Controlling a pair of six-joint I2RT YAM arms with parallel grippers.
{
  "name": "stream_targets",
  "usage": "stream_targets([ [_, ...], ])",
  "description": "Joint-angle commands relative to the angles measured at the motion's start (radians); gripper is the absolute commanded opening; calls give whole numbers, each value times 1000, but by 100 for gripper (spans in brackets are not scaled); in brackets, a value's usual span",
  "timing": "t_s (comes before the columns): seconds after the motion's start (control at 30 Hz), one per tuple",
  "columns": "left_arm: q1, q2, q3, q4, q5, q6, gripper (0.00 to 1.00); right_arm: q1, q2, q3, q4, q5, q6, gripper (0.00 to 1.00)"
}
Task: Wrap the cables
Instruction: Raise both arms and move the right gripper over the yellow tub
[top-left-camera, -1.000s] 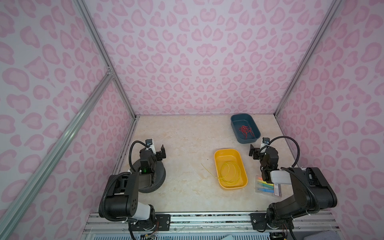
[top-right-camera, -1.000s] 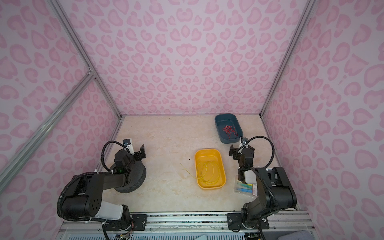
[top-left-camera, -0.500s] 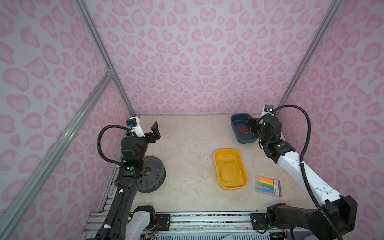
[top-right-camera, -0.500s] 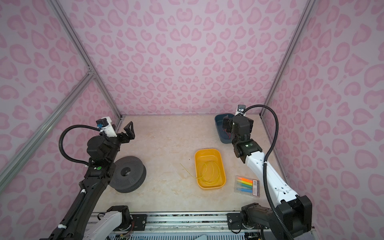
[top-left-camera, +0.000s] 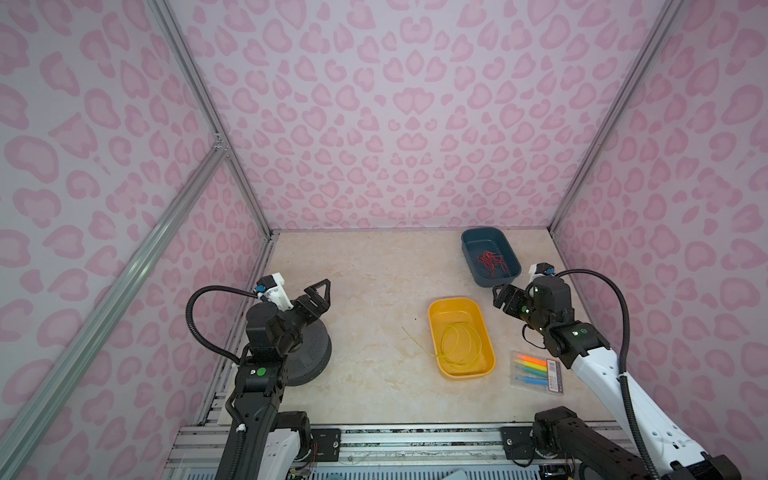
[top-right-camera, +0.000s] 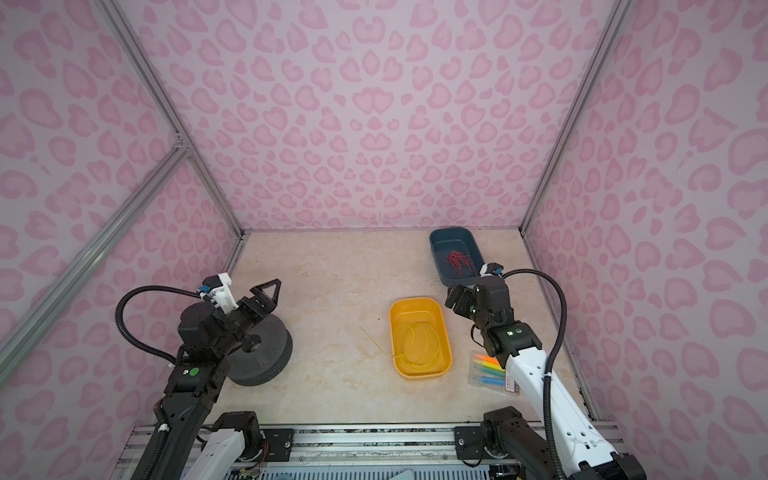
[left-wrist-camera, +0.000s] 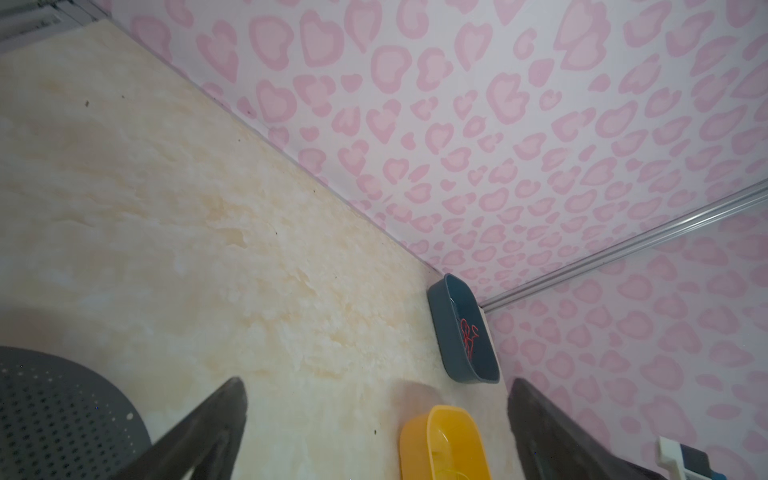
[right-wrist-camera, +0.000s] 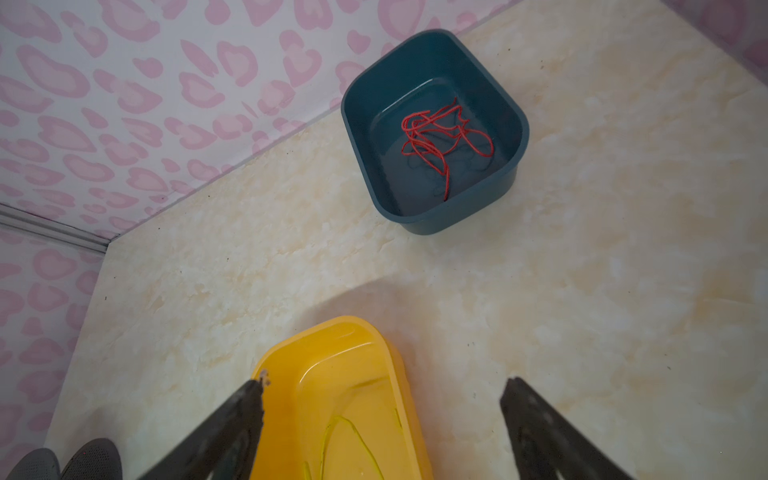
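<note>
The cable is a thin yellow wire (top-left-camera: 457, 348) (top-right-camera: 415, 345) lying in loose loops inside the yellow tub (top-left-camera: 453, 300) (top-right-camera: 415, 300). One end pokes over the tub's left rim onto the table. My right gripper (top-left-camera: 505, 297) (top-right-camera: 457, 300) hovers open just right of the tub's far end. In the right wrist view the right gripper (right-wrist-camera: 384, 386) straddles the tub's rim above the wire (right-wrist-camera: 353, 436), with nothing between its fingers. My left gripper (top-left-camera: 318, 297) (top-right-camera: 266, 293) is open and empty above the grey spool, far left of the tub. The left gripper (left-wrist-camera: 376, 388) points towards the tub (left-wrist-camera: 411, 440).
A grey perforated spool (top-left-camera: 309, 355) (left-wrist-camera: 62, 415) sits under the left arm. A blue tub (top-left-camera: 469, 249) (right-wrist-camera: 361, 124) holding tangled red wires (right-wrist-camera: 436, 141) stands at the back right. A pack of coloured markers (top-left-camera: 536, 370) lies right of the yellow tub, under the right arm.
Both arms rose from their folded rest. The right gripper then came back from the blue tub to beside the yellow tub. The left gripper drew back over the spool.
</note>
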Motion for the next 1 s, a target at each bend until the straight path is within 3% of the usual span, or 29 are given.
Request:
stream_targets([
  [0.0,0,7,4,-34,123,-1,97,-7,36,19,-57,-152,-48,53],
  [0.13,-14,3,-21,-75,218,40,89,64,124,83,-220,-69,-106,22],
  [0.27,-72,-39,-49,-130,188,66,87,143,184,99,-314,37,-130,21],
  [0.4,-142,-56,-51,-138,189,62,86,149,203,66,-305,-3,-140,28],
  [0.5,-176,-59,-56,-144,194,68,82,149,235,41,-293,-41,-160,24],
  [0.67,-225,-93,-97,-105,166,33,82,150,296,43,-295,-70,-179,24],
  [0.97,-260,-63,-67,-106,164,46,82,153,346,20,-270,-20,-176,25],
])
